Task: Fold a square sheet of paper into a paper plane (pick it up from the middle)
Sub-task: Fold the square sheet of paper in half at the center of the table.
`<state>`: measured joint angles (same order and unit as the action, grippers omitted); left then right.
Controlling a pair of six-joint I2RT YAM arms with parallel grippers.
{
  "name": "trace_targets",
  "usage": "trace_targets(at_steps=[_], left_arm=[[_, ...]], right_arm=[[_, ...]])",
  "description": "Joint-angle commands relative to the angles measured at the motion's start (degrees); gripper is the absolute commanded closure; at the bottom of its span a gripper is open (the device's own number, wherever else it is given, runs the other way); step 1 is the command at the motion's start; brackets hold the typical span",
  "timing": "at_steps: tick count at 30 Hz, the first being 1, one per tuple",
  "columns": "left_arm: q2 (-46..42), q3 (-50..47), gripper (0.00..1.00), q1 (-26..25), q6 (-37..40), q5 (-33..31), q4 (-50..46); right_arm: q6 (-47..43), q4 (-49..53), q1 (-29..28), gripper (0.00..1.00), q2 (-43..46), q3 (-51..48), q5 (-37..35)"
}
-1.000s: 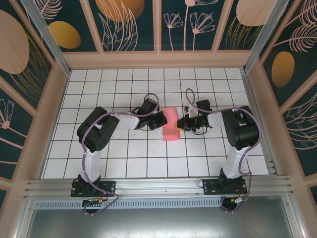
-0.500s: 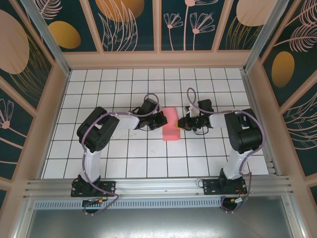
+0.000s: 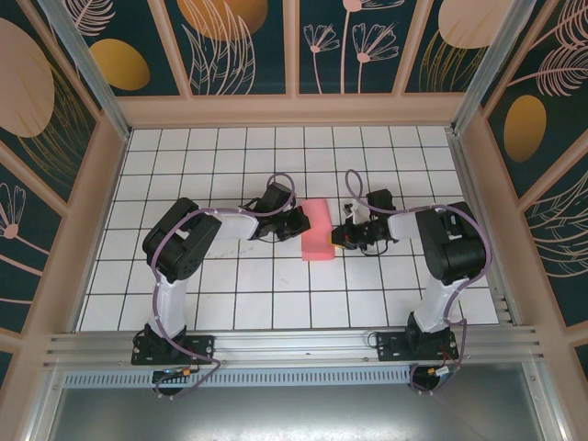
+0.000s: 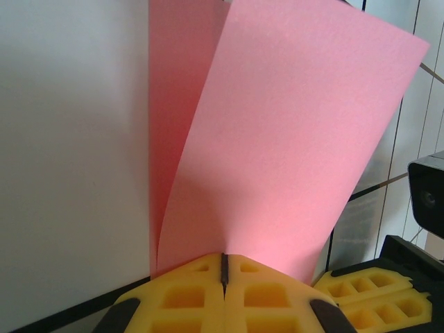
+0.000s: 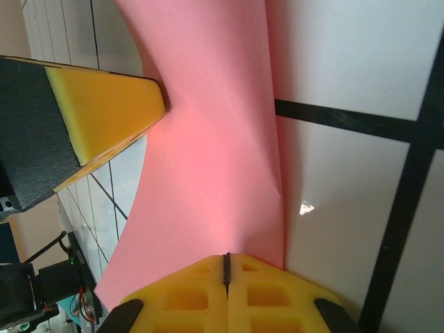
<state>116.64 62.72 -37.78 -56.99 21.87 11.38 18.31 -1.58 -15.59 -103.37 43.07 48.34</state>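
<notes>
The square sheet of paper (image 3: 318, 230) is salmon pink and lies mid-table as a narrow rectangle, doubled into two layers. My left gripper (image 3: 299, 223) is shut on its left edge, and the sheet (image 4: 277, 139) rises from the closed yellow jaws (image 4: 223, 257) with a second layer showing behind. From the other side my right gripper (image 3: 340, 235) is shut on the right edge. In the right wrist view the paper (image 5: 208, 139) curves up from those closed jaws (image 5: 226, 255). The paper plane is out of view.
The white grid-tiled table (image 3: 230, 294) is fenced by wooden walls with dark floral panels (image 3: 239, 46). An aluminium rail (image 3: 294, 344) at the near edge carries both arm bases. Opposite fingers show across the paper: the right ones (image 4: 361, 295), a left one (image 5: 104, 104).
The right gripper has shifted slightly toward the near edge along the paper's right edge. The left arm has held still with its grip.
</notes>
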Motion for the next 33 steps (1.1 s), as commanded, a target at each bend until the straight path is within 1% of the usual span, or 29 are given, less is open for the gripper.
trace_targets(at_steps=[1,6,11,18,22,26,28,33], left_arm=[[2.8,-1.88,1.0,-0.18,1.72,-1.21,-3.91],[2.7,-1.99,1.0,-0.22,1.71,-1.22,-3.82],[2.72,-2.16,1.0,-0.23,1.7,-1.2,-3.73],[2.8,-1.98,1.0,-0.21,1.73,-1.13,-3.71],[2.85,-1.99,1.0,-0.24,1.71,-1.13,-3.73],[2.82,-1.81,1.0,-0.23,1.79,-1.13,-3.82],[2.8,-1.81,1.0,-0.2,1.8,-1.12,-3.82],[2.72,-1.73,1.0,-0.26,1.87,-1.04,-3.98]], right_arm=[[-0.51,1.63,-0.34,1.0,2.55,-0.24,-0.41],[0.16,0.88,-0.46,1.0,4.38,-0.78,3.25],[-0.34,0.86,-0.5,1.0,2.09,-2.97,2.06],[-1.61,2.98,-0.78,1.0,0.37,-4.58,-2.75],[-0.55,3.54,-1.03,0.99,3.45,-3.43,-2.32],[0.43,2.73,-1.98,0.99,6.48,-2.9,0.96],[0.59,2.4,-2.31,0.99,6.86,-3.25,1.91],[0.43,1.77,-2.51,0.99,5.26,-5.0,0.0]])
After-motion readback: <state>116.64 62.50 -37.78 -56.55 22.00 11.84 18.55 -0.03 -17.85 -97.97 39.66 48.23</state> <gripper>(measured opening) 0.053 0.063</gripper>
